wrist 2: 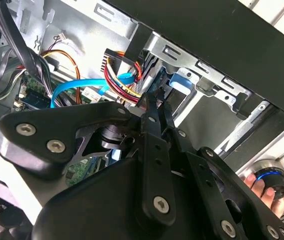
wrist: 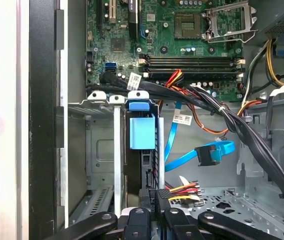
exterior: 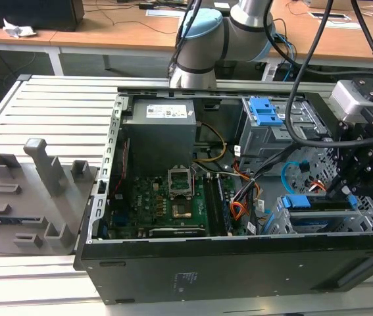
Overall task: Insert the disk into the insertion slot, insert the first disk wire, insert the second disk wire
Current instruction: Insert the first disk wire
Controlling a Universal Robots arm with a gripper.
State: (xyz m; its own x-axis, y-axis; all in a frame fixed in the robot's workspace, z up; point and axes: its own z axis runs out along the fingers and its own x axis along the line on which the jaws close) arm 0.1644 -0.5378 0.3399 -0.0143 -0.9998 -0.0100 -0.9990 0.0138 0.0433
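- We're looking into the open black desktop computer case (exterior: 239, 270), lying on its side on a ribbed aluminium table (exterior: 54, 105), with its green motherboard (exterior: 166, 197) exposed.
- The disk, a flat drive in its bright blue plastic carrier (exterior: 314, 203), sits inside the insertion slot, the boxy grey perforated sheet-metal cage (exterior: 275, 224) in the near corner on the exterior view's right. In the first wrist view the carrier's blue tab (wrist: 142, 132) shows between the cage rails.
- The black gripper (exterior: 347, 187) hangs right over that cage.
- In both wrist views its fingers are drawn narrow (wrist: 155, 197) (wrist 2: 157, 102), pinching the small black plug of the first disk wire, the thin red, yellow and black bundle (wrist: 182, 189) (wrist 2: 121, 82).
- That plug sits right at the disk's near end; whether it is seated I cannot tell.
- The second disk wire, the flat light blue cable (wrist: 209, 154) (exterior: 291, 170), loops free beside the cage, its dark plug touching nothing.
- Behind it stands the taller grey cage with a blue latch (exterior: 265, 112).
- A person's hand (wrist 2: 259, 187) rests by a blue-ringed knob (wrist 2: 269, 176) outside the case.
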